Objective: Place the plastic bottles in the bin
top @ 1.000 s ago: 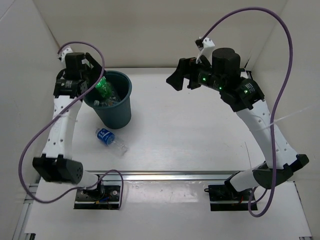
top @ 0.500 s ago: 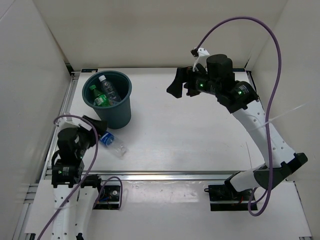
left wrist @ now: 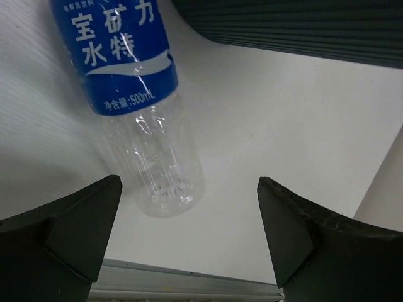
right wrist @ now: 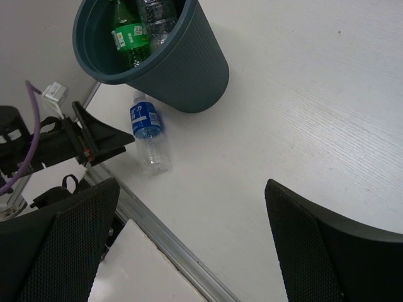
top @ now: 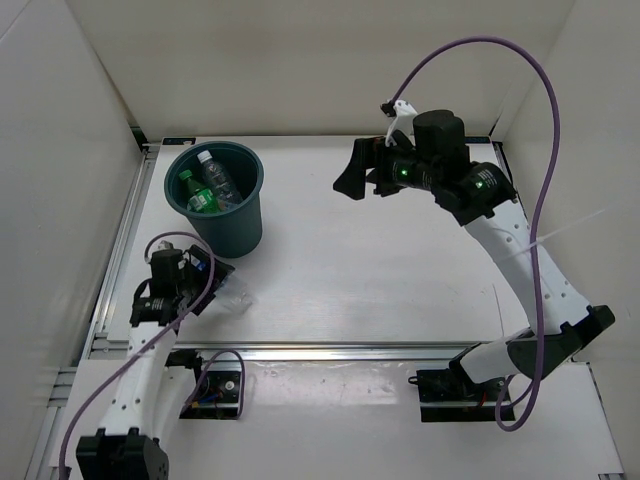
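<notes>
**A:** Left gripper (left wrist: 189,189) is spread wide with nothing held. The blue-label bottle (left wrist: 135,107) lies on its side, its clear base showing between the fingers, nearer one of them.

**B:** Where on the worktop?

**A:** Near the front-left corner, just in front of the bin (top: 240,228). A green bottle (top: 196,190) and a clear bottle (top: 216,172) are inside it.

**B:** So it's the pick-up of the one outside?

**A:** I'd say so. Next it needs to centre on the body, settle, clamp, and lift over the rim.

**B:** Label?

**A:** White characters, 宝矿力水特, with "500mL" below. The right gripper (right wrist: 192,182) hangs open and empty toward the far edge, right of centre.
</notes>
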Robot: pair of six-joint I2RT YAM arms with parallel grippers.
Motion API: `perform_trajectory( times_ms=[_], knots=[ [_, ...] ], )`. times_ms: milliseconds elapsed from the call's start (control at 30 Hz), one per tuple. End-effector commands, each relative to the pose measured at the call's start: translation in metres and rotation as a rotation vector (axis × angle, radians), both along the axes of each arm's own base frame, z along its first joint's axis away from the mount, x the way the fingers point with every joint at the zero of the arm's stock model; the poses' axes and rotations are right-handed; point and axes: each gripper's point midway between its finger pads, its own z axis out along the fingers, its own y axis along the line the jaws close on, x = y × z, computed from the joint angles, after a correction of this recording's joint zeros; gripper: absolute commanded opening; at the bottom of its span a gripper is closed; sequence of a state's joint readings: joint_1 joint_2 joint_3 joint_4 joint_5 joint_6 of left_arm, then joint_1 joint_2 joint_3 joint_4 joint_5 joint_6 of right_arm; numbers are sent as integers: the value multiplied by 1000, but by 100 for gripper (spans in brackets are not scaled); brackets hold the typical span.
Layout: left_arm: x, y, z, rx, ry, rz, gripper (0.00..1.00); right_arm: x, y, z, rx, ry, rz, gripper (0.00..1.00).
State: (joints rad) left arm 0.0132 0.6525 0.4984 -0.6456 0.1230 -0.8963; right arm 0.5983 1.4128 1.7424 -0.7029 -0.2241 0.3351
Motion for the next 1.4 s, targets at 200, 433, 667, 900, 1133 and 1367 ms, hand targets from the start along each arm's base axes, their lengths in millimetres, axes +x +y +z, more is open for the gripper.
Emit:
perform_trajectory(
  times_ms=[200,433,667,900,1133,1367],
  knots=[
    [14,15,-40,-5,140,41,100,-3,-20,6,7,-15,-18,100],
    [20,15,-66,-56,196,36,89,-3,-34,-5,-12,0,-44,100],
    [21,19,-51,-82,131,46,64,-3,-32,-11,0,38,-36,100],
    [2,55,88,101,-76,194,59,-1,-26,-10,22,68,-28,100],
    [18,85,254,323,-416,239,59,-2,-18,-14,42,102,-1,100],
    [126,90,284,426,-426,135,64,3,-15,-9,47,94,-1,100]
  ],
)
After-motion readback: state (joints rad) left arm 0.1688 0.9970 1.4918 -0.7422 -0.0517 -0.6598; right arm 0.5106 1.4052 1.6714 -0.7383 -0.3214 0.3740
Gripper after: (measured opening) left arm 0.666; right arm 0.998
